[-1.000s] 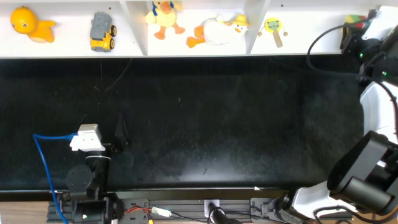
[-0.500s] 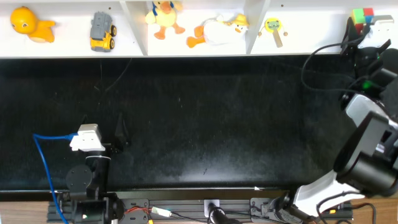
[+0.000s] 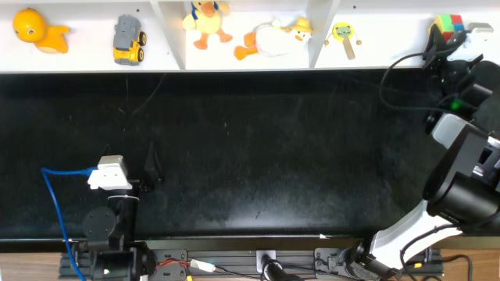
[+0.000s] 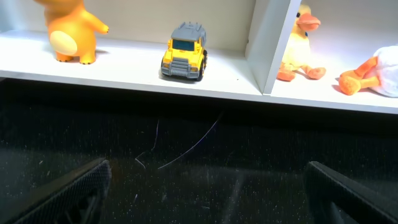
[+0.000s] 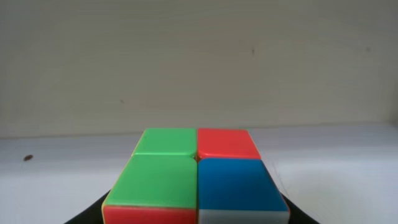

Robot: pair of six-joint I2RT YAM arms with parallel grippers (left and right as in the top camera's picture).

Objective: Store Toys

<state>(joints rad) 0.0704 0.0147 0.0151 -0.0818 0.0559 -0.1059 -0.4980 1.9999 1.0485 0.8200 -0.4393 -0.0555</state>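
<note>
colour cube (image 5: 196, 180) over white shelf (image 5: 50, 177)

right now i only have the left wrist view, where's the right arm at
Observer: The right gripper is at the far right end of the white shelf.
Operator: got a toy there
Observer: A colour cube is between its fingers, with green, red and blue squares on top. It is gripped.
Operator: anything between my white plush and that cube
Observer: One green-faced rattle, past the divider beside the white plush.
</note>
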